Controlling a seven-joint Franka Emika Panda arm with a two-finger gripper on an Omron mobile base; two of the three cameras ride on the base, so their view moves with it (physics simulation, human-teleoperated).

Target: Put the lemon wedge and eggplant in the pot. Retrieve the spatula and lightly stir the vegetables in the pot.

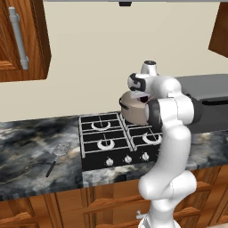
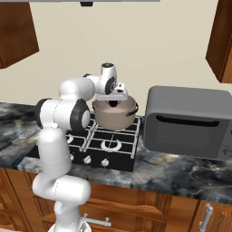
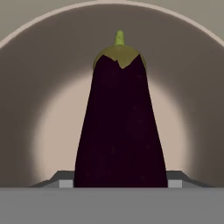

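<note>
The dark purple eggplant with its green cap hangs between my fingertips, and my gripper is shut on it. Right below it lies the pale inside of the taupe-grey pot. The pot stands on the back right burner of the stove, with my gripper at its rim and the eggplant showing as a dark spot inside the opening. The spatula lies on the marble counter left of the stove. The lemon wedge is out of view.
The black gas stove has a row of knobs along its front edge. A grey microwave stands on the counter right of the pot. Wooden wall cabinets hang above the left counter.
</note>
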